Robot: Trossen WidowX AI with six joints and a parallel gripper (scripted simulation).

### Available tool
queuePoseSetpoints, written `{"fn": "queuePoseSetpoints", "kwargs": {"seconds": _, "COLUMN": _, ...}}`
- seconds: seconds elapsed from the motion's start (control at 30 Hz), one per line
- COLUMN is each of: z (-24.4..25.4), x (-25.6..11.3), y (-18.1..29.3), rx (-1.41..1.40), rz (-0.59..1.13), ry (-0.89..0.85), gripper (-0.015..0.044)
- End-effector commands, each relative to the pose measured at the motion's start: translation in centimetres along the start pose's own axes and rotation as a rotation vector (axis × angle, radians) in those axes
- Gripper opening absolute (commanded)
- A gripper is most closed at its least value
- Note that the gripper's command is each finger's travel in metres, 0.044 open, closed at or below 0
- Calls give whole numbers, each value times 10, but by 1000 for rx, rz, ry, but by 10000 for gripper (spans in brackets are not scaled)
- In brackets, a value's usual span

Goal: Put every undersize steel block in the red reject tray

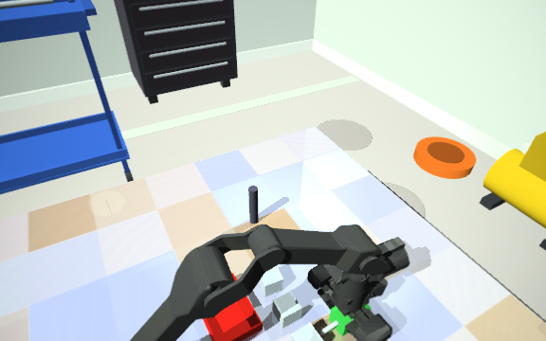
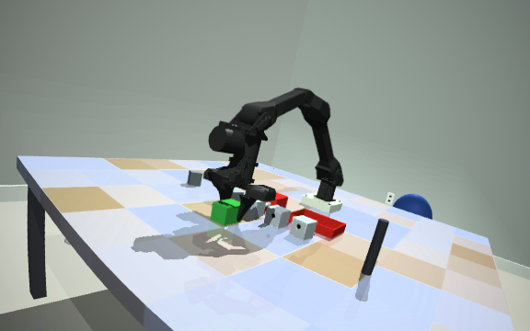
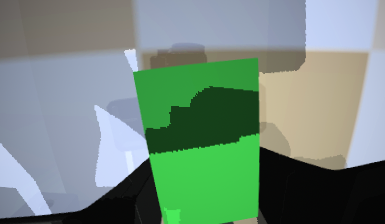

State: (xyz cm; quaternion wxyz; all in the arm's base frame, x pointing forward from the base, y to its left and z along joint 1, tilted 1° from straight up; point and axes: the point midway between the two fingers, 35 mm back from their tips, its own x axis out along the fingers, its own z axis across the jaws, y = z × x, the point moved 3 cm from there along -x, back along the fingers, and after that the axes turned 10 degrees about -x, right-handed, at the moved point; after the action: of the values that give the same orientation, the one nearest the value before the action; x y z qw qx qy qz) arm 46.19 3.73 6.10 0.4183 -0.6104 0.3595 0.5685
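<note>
A: ok so what's the room like? I see a blue cart, a black drawer cabinet and an orange ring on the floor.

B: yeah, plain pale walls too. The table has a glossy patchwork top in blue, white and tan, with a dark post standing on it.

A: and the job?

B: gripper is clamped on the green gauge, its pale pin pointing toward the blocks. Steel blocks sit near the red tray, bores showing on two.

A: any rejects binned?

B: can't tell, the arm covers part of the tray. I'd guess it's mid-checking, so sorting and parking the gauge are still left.
</note>
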Motion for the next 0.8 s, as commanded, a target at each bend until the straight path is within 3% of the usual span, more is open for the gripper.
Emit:
{"fn": "queuePoseSetpoints", "kwargs": {"seconds": 0.0, "z": -1, "x": -7, "y": -5, "rx": 5, "rz": -18, "ry": 3, "gripper": 0}}
{"fn": "queuePoseSetpoints", "kwargs": {"seconds": 0.17, "z": 0, "x": -38, "y": -1, "rx": 0, "rz": 0, "ry": 0, "gripper": 0}}
{"fn": "queuePoseSetpoints", "kwargs": {"seconds": 0.77, "z": -1, "x": -11, "y": -2, "rx": 5, "rz": 52, "ry": -10, "gripper": 0}}
